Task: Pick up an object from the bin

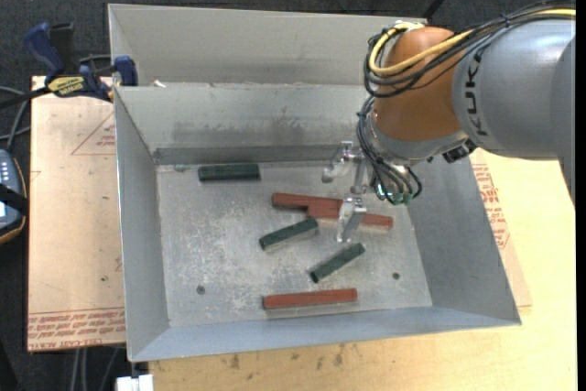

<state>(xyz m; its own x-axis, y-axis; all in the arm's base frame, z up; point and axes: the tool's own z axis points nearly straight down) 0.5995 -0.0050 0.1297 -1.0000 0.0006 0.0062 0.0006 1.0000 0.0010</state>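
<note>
From where I stand, the arm [513, 87] reaches in from the right, and its orange cover [417, 96] hangs over the right half of the bin [137, 224]. The gripper [346, 190] points down at the bin floor, right of the middle. Its two fingers [349, 220] stand apart, one toward the back wall and one toward the front. I see nothing clamped between them.

The nearest thing is a red bar [377, 221]. It lies flat, roughly left to right, just under the front finger, which crosses it so that its right end sticks out past the finger. Whether the fingertip touches the bar or hangs just above it, I cannot tell. The back finger is clear of the bar, over bare floor near the back wall.

A second red bar [291, 200] lies to the left of the first, nearly in line with it. Their near ends meet or overlap close beside the front finger.

Just in front of these two, a green bar [287, 235] lies at a slant, left of the gripper. A second green bar [336, 263], also slanted, lies just in front of the front finger and apart from it.

Two more pieces lie well away from the gripper. A third green bar [229, 171] is by the back wall on the left, and a third red bar [309, 298] lies along the front wall. All the bars lie flat and spread out, with no heap.
</note>
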